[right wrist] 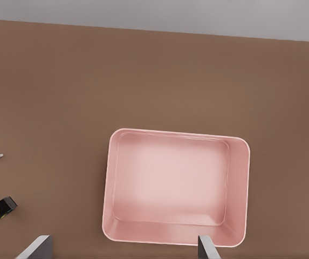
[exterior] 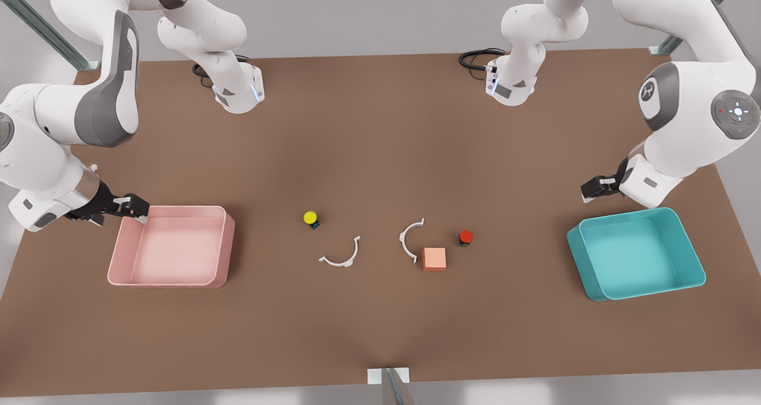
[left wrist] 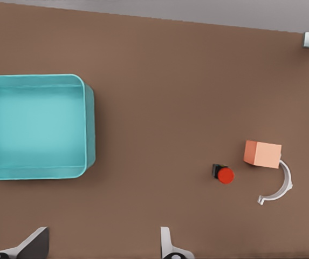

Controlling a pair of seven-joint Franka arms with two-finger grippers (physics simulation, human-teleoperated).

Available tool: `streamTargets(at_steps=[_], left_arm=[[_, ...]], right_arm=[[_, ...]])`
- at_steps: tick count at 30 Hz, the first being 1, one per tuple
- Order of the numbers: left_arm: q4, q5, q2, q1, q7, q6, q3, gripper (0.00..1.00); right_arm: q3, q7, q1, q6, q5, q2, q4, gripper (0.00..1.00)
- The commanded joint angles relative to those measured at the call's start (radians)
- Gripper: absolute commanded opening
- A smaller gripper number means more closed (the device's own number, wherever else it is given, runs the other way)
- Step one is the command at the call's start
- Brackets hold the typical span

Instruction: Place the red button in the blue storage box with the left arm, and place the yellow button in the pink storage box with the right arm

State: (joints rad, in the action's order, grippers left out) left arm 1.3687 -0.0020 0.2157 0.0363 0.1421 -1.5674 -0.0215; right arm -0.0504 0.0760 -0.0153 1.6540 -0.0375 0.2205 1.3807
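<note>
- Locate red button (exterior: 465, 236) on table (exterior: 368, 125) just beside salmon cube (exterior: 434, 258), well apart from blue storage box (exterior: 636, 253) at the front view's right.
- Locate yellow button (exterior: 310, 217) near two white curved clips (exterior: 343, 256), well apart from pink storage box (exterior: 172, 245) at the front view's left.
- Note left gripper (exterior: 597, 188) above the far rim of the blue box, fingers (left wrist: 35, 243) spread, holding nothing.
- Note right gripper (exterior: 128, 207) at the pink box's edge, fingers (right wrist: 38, 245) spread, empty.
- Expect both buttons to be light, rigid and easily tipped; rounded caps probably slippery.
- Grip low, across the dark base, not the cap.
- Approach the red button from the side away from the cube to avoid contact.
</note>
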Motion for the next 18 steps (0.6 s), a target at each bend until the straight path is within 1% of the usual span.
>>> streamTargets(at_steps=[1, 2, 3, 4, 5, 6, 7, 9, 11, 12, 13, 15, 16, 17, 18], left_arm=[[0.000, 0.000, -0.001, -0.001, -0.239, -0.002, 0.000, 1.00], [0.000, 0.000, -0.002, 0.004, -0.237, 0.000, 0.000, 1.00], [0.001, 0.000, -0.001, 0.004, -0.155, 0.000, 0.000, 1.00], [0.003, -0.001, 0.011, 0.027, -0.016, -0.011, -0.002, 1.00], [0.003, -0.007, 0.034, 0.050, -0.001, -0.016, -0.002, 1.00], [0.004, -0.019, 0.063, 0.083, 0.011, -0.036, -0.002, 1.00], [0.004, -0.020, 0.082, 0.129, 0.048, -0.037, -0.002, 1.00], [0.004, -0.021, 0.171, 0.229, 0.157, -0.138, -0.002, 1.00], [0.010, -0.020, 0.255, 0.290, 0.244, -0.259, -0.001, 1.00], [0.059, -0.021, 0.258, 0.290, 0.246, -0.324, 0.000, 1.00], [0.147, -0.020, 0.246, 0.290, 0.246, -0.416, 0.000, 1.00], [0.153, -0.021, 0.255, 0.304, 0.271, -0.430, -0.002, 1.00], [0.177, -0.021, 0.255, 0.307, 0.289, -0.466, -0.002, 1.00], [0.224, -0.021, 0.258, 0.327, 0.330, -0.528, 0.000, 1.00], [0.231, -0.021, 0.275, 0.338, 0.358, -0.548, 0.000, 1.00]], right_arm=[[0.000, 0.002, 0.000, 0.000, 0.001, -0.001, -0.002, 1.00], [0.000, 0.002, 0.000, 0.000, 0.001, -0.001, -0.005, 1.00], [0.000, 0.001, 0.000, 0.000, 0.001, -0.001, -0.005, 1.00], [0.007, -0.024, -0.009, 0.003, 0.018, 0.000, -0.002, 1.00], [0.011, -0.091, -0.015, 0.018, 0.053, 0.000, -0.002, 1.00], [0.015, -0.085, -0.020, 0.020, 0.054, 0.000, 0.000, 1.00], [0.044, -0.097, -0.023, 0.032, 0.051, 0.007, 0.003, 1.00], [0.058, -0.096, -0.070, 0.049, 0.050, 0.036, 0.003, 1.00], [0.058, -0.123, -0.127, 0.078, 0.053, 0.077, 0.003, 1.00], [0.058, -0.203, -0.176, 0.085, 0.045, 0.096, 0.008, 1.00], [0.060, -0.282, -0.222, 0.116, 0.025, 0.126, 0.018, 1.00], [0.106, -0.315, -0.221, 0.219, 0.030, 0.128, 0.129, 1.00], [0.122, -0.328, -0.221, 0.263, 0.030, 0.126, 0.176, 1.00], [0.138, -0.354, -0.221, 0.268, 0.030, 0.128, 0.208, 1.00], [0.152, -0.375, -0.221, 0.326, 0.030, 0.128, 0.268, 1.00]])
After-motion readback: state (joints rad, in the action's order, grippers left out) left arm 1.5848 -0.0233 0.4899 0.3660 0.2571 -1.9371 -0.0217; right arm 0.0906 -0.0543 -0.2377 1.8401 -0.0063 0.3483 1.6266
